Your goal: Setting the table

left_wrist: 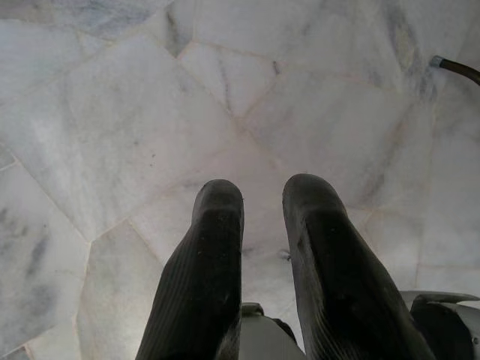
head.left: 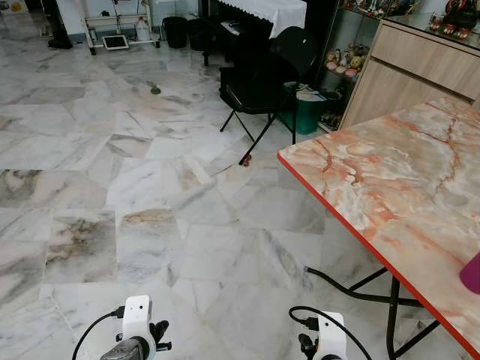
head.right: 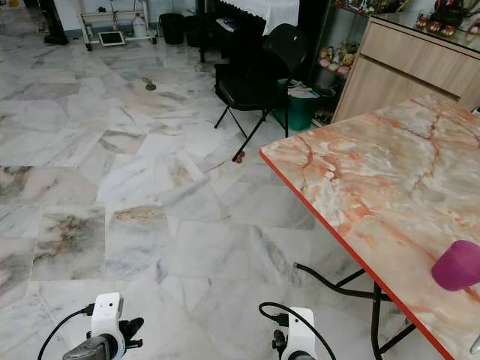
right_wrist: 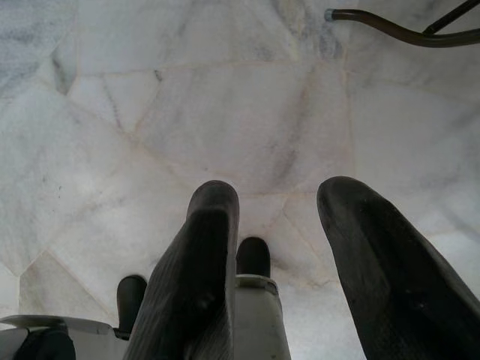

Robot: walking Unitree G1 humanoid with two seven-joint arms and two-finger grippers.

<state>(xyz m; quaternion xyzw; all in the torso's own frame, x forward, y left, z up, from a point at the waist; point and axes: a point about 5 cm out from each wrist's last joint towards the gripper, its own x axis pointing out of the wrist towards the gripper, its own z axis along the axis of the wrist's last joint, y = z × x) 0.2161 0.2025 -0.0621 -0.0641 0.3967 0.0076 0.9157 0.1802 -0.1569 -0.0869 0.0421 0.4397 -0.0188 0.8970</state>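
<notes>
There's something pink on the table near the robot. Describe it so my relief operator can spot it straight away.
Start from the orange-veined marble table with the red edge, on the robot's right. Follow its top toward the near end: the pink cup-like object sits there, close to the frame's right side. It is the one solid magenta thing on that pale patterned top; whether it is upright I cannot tell.

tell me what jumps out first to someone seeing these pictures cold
The orange-veined marble table with its red edge fills the robot's right side, with a small purple cup near its close edge. Past its far corner stands a black folding chair on the pale marble floor. Both arms hang low over that floor, the left claw and right claw open and holding nothing.
</notes>
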